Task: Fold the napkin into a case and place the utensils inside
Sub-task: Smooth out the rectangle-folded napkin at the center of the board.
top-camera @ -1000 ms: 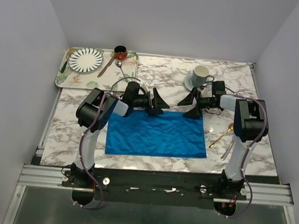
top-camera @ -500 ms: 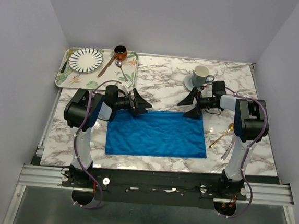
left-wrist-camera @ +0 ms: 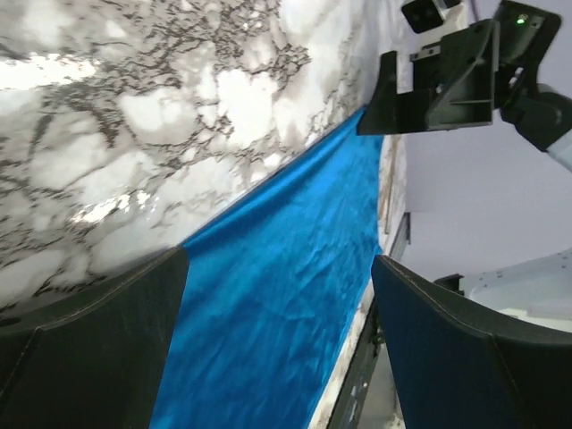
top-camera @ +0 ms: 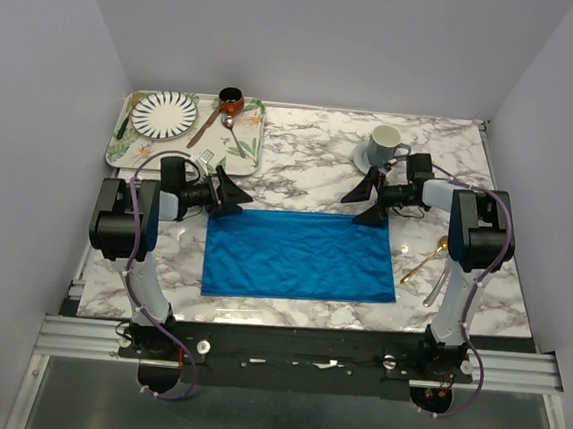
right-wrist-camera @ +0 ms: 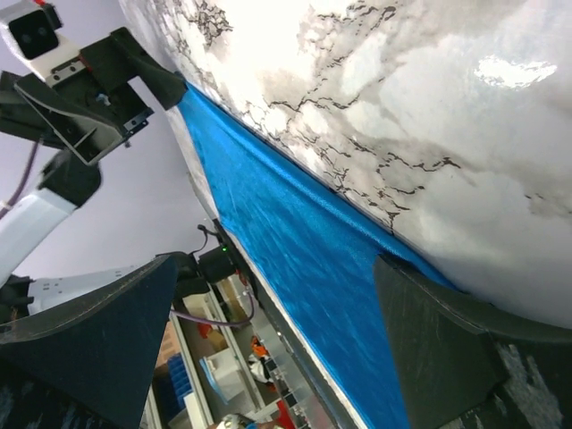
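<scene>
The napkin (top-camera: 301, 256) lies spread flat on the marble counter (top-camera: 303, 141), a wide blue rectangle with light wrinkles. It sits in the near middle between the two arms.

The left claw (top-camera: 238, 196) is at the napkin's far left corner with its jaws wide apart and holds nothing. In the left wrist view its two dark fingers (left-wrist-camera: 89, 344) frame the cloth's far edge and bare marble. The right claw (top-camera: 353, 208) is at the napkin's far right corner, also spread wide and holding nothing. The two claws face each other along the far edge. Whether either one touches the cloth cannot be told.

The gold spoon (top-camera: 425, 259) lies slantwise on the counter just right of the napkin and apart from it. A silver utensil (top-camera: 433, 293) lies near the gold spoon, partly hidden by the right arm.

A grey cup (top-camera: 385, 146) on a saucer stands at the far right. At the far left, a leaf-patterned tray (top-camera: 247, 151) holds a striped plate (top-camera: 165, 114), a silver spoon (top-camera: 212, 123) and a small brown pot (top-camera: 231, 99).
</scene>
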You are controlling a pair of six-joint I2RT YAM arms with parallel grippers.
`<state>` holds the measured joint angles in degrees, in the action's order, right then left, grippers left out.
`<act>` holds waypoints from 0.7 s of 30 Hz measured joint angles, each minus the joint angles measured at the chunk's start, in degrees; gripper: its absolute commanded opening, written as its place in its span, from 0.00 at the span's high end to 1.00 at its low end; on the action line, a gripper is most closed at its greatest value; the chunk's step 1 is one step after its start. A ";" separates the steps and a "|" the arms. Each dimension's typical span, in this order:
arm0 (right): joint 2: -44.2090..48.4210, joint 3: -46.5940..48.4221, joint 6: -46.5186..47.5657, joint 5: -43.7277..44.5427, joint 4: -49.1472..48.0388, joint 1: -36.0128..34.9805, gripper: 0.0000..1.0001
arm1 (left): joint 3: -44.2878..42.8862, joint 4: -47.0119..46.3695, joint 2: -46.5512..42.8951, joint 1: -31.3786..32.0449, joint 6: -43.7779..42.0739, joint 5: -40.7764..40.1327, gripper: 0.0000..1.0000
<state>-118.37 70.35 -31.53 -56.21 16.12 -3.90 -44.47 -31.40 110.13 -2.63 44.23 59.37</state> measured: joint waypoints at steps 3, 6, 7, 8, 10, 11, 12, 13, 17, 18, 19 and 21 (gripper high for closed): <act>0.13 0.72 1.46 0.33 1.18 0.07 0.00 | -2.64 12.72 -3.56 -0.81 -9.29 -1.92 0.01; 1.42 0.81 3.37 0.85 2.71 0.17 0.00 | -6.32 26.91 -8.98 -0.28 -20.94 -6.01 0.05; 2.54 0.81 4.50 0.98 3.52 0.17 0.00 | -7.78 32.22 -11.54 0.26 -25.29 -8.00 0.11; 3.21 0.81 5.07 1.01 4.13 0.17 0.00 | -8.52 34.99 -13.00 0.63 -27.63 -9.05 0.17; 6.64 0.79 7.34 1.09 6.14 0.09 0.03 | -10.16 43.12 -17.79 3.26 -36.15 -13.57 0.43; 8.24 0.76 8.17 1.11 6.88 0.09 0.09 | -10.47 46.47 -20.11 5.49 -39.54 -15.67 0.51; 10.29 0.59 9.44 1.25 7.80 0.07 0.13 | -10.40 49.00 -21.92 7.80 -42.91 -17.88 0.61; 11.58 0.42 10.95 1.55 8.39 0.04 0.17 | -10.03 51.34 -23.56 10.29 -45.35 -20.41 0.66; 17.20 -1.09 15.63 2.99 12.81 -0.15 0.37 | -8.74 58.45 -25.94 20.31 -52.33 -28.89 0.69; 17.46 -2.01 16.94 3.54 13.53 -0.17 0.39 | -8.76 59.82 -25.33 21.81 -53.11 -30.93 0.70; 17.49 -2.95 17.51 4.13 14.08 -0.20 0.40 | -9.01 61.02 -24.50 22.80 -53.77 -32.28 0.70; 17.33 -5.05 18.91 5.40 15.69 -0.28 0.40 | -9.90 63.25 -21.81 24.09 -54.99 -35.43 0.70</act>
<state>-101.03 65.30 -12.62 -50.81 31.81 -4.19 -54.37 31.86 88.31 21.45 -10.76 23.94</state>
